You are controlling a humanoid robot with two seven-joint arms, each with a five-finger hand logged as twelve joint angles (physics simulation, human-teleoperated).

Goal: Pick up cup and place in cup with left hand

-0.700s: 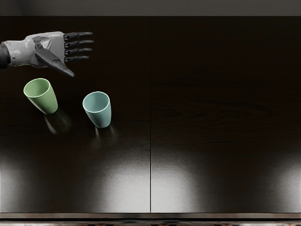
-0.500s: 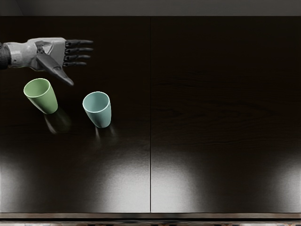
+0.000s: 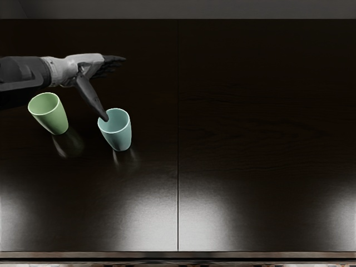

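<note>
1. Cup, green (image 3: 53,119): one, plain, tapering from a wide mouth to a narrower base. It stood upright on the surface (image 3: 256,128), toward the left edge of the view, with its mouth uncovered.
2. Cup, blue-green (image 3: 118,140): one, of similar form. It stood upright to the right of the green cup, near it but apart.
3. Left hand (image 3: 81,63): pale grey with dark digits. It was open and gripped nothing. Its fingers (image 3: 113,62) extended together toward the right, partly overlapping one another in the view.
4. Thumb (image 3: 91,99): dark, spread well away from the fingers and angled toward the near side. Its tip overlapped the far left rim of the blue-green cup; whether it touched could not be told.
5. Left forearm (image 3: 22,75): dark, entering from the left edge, passing just beyond the green cup's mouth as seen.
6. Surface: dark, glossy, with a straight seam (image 3: 178,194) down its middle and pale reflections toward the near edge.
</note>
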